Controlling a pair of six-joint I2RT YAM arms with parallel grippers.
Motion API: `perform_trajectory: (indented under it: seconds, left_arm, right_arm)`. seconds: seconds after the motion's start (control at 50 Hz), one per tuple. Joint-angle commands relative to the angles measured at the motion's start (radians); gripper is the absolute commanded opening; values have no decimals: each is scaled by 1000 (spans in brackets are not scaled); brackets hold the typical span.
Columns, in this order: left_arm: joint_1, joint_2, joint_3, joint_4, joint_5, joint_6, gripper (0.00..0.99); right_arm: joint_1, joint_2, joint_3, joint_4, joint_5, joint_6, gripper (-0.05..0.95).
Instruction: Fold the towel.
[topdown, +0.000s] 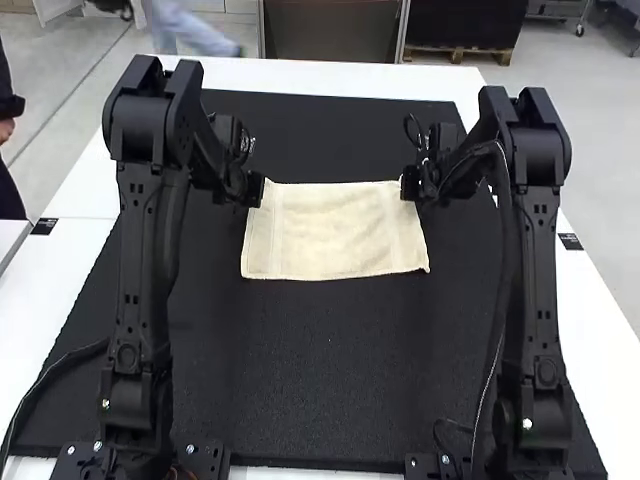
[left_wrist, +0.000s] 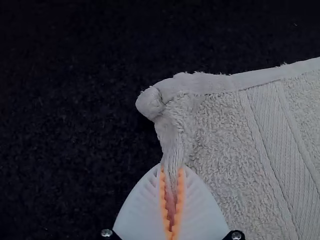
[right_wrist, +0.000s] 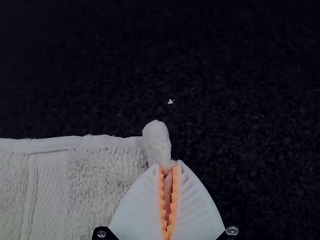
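Note:
A cream towel (topdown: 335, 232) lies spread as a rectangle on the black mat. At its far left corner is my left gripper (topdown: 257, 190), and at its far right corner is my right gripper (topdown: 409, 184). In the left wrist view, my left gripper (left_wrist: 171, 200) is shut on a pinched corner of the towel (left_wrist: 225, 140), the cloth gathered between its orange pads. Likewise in the right wrist view, my right gripper (right_wrist: 168, 200) grips the other corner of the towel (right_wrist: 100, 175), with a small tuft standing out past the fingertips.
The black mat (topdown: 320, 370) covers most of the white table (topdown: 90, 215) and extends around the towel on all sides. Both arms stand at the near edge, one on each side. A cable (topdown: 50, 375) lies beside the left arm's base.

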Motion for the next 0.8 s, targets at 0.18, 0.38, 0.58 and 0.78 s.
perform_trajectory:
  seconds: [0.18, 0.38, 0.58, 0.78]
  left_arm:
    - [-4, -63, 15, 56, 35, -2, 26]
    - [-6, -90, 8, 35, 44, -12, 23]
    - [5, -107, -28, 23, 55, -9, 23]
    - [10, -152, -87, 36, 59, -6, 23]
  right_arm:
    - [1, -33, -6, 15, -72, 22, -21]
    - [-11, -97, -36, 17, -83, 33, -23]
    - [-39, -166, -88, 25, -104, 59, -23]
    - [-74, -221, -147, 26, -129, 79, -23]
